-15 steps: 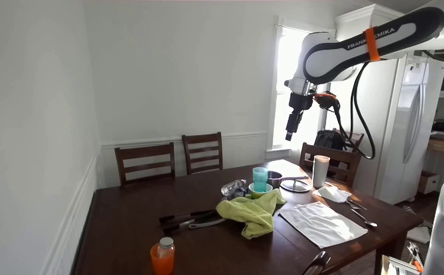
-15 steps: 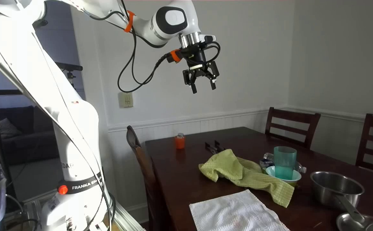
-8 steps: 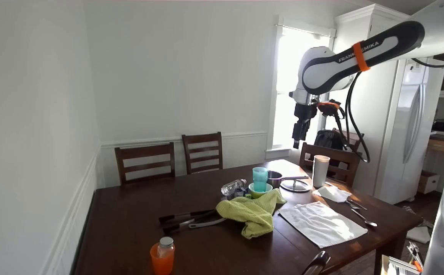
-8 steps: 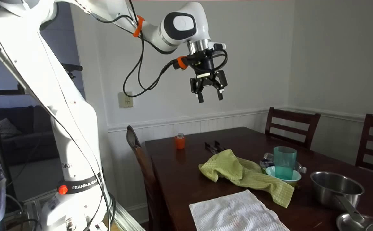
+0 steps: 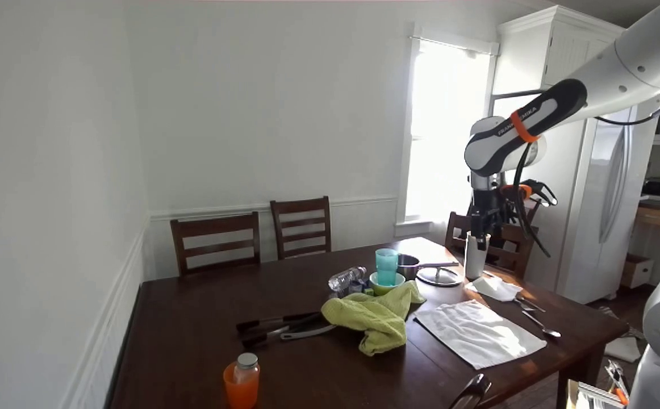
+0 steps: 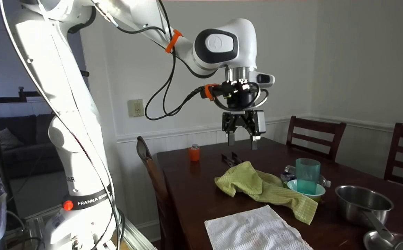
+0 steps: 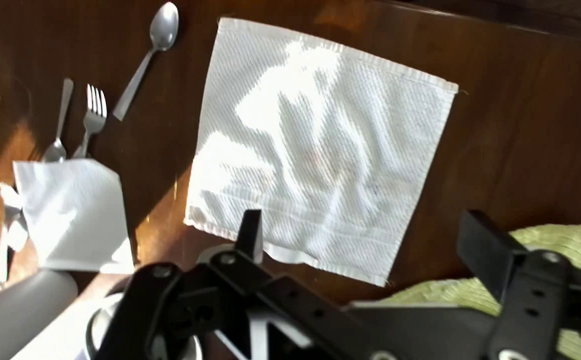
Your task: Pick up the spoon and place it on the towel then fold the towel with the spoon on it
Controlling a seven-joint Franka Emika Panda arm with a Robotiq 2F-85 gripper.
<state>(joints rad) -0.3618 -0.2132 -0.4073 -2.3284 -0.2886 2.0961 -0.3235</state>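
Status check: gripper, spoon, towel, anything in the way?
Gripper open, empty. Spoon on table beside unfolded towel. Fork near spoon's handle might crowd the grasp.

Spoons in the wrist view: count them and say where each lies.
2 that I can make out: a big spoon beside the towel, not touching it, and what looks like a small spoon with its bowl partly under the napkin. More may be hidden there.

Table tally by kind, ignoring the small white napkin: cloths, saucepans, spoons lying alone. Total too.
Cloths: 2 (whitish rectangular towel, crumpled yellow-green cloth)
Saucepans: 1 (silver metal saucepan)
Lone spoons: 1 (silver metal spoon)
Total: 4
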